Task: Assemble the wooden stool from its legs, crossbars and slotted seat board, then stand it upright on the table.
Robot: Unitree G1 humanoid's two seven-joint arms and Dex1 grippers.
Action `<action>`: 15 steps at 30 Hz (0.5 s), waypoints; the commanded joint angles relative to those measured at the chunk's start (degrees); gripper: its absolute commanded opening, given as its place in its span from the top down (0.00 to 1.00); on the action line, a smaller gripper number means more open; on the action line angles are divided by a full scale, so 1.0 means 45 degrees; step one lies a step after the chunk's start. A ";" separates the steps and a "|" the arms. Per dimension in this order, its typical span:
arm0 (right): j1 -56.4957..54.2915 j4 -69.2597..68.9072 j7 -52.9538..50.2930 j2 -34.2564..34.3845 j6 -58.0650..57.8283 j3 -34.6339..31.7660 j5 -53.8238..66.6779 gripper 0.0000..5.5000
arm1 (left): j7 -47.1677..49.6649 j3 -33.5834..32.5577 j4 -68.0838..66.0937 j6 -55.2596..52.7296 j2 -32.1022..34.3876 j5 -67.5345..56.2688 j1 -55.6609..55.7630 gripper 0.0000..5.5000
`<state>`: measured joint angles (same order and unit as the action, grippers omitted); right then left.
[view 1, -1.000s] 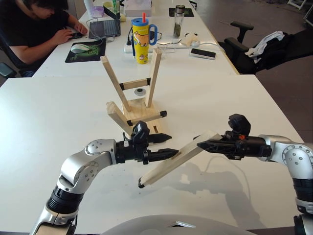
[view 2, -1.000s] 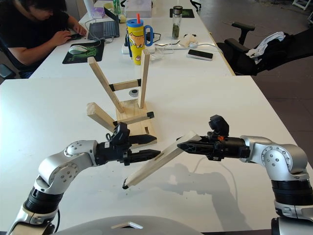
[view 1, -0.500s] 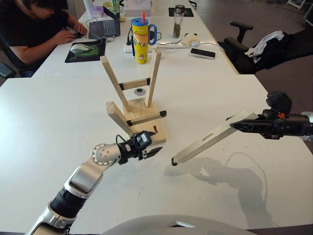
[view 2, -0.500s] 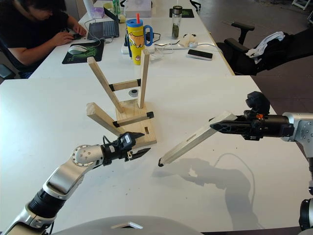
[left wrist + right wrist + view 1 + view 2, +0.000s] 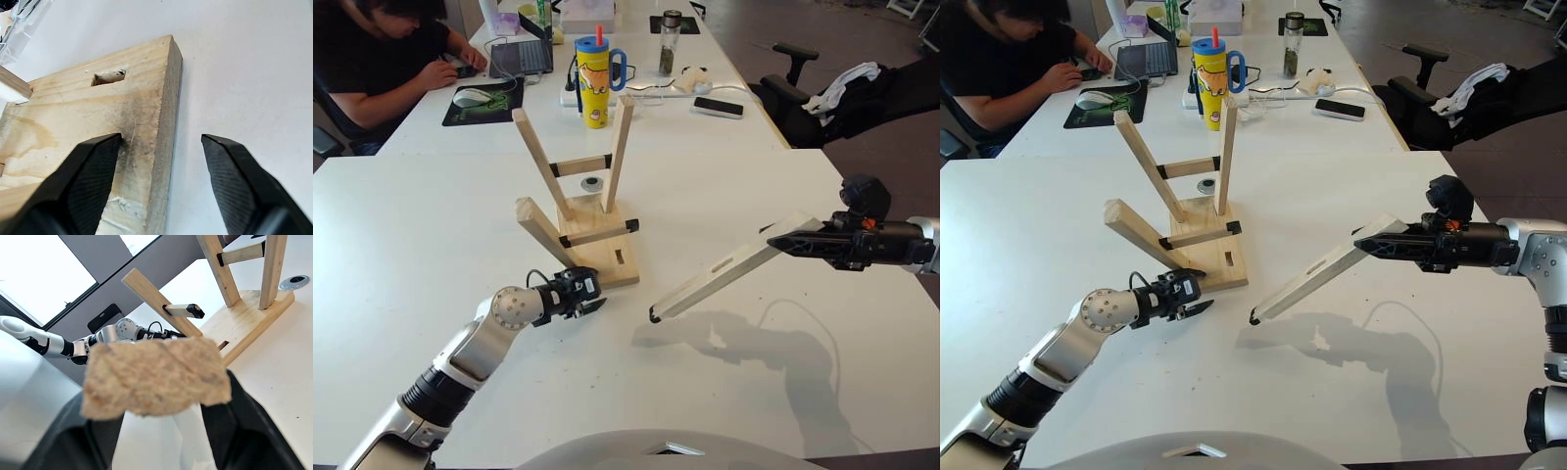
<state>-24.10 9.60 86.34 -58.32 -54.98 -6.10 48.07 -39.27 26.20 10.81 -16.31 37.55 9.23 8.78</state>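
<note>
Clamps one end of the loose leg in the right tool, slanting down toward the seat board, and straddles that board's corner with the spread left tool

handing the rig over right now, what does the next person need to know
Left gripper: open, straddling the near corner of the seat board.
Right gripper: shut on the loose leg, held in the air to the right, tilted down toward the board.
Done: three legs and two crossbars fitted, board upside down on the table.
Left: fit the loose leg into the open slot, then stand the stool upright.
</note>
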 commanded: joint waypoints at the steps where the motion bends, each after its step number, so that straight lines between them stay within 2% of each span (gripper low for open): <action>1: -0.0746 -0.0039 -0.0820 0.0734 0.0305 -0.0389 -0.0068 0.62 | -0.1579 0.0211 -0.0964 0.0043 0.1394 0.0259 -0.0607 0.45; 6: -0.1244 -0.0372 -0.1988 0.2094 0.1199 -0.0316 -0.0386 0.62 | -0.3176 0.0110 -0.1664 0.0825 0.2021 -0.0177 -0.0270 0.45; 15: -0.3292 0.1459 -0.1956 0.4094 0.3392 0.1434 -0.2469 0.62 | -0.4640 0.0260 -0.2368 0.1075 0.1819 -0.0962 0.0048 0.45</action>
<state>-35.01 13.73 77.02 -41.75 -41.99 -1.23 39.01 -54.86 23.69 3.76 -7.88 45.13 4.42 13.26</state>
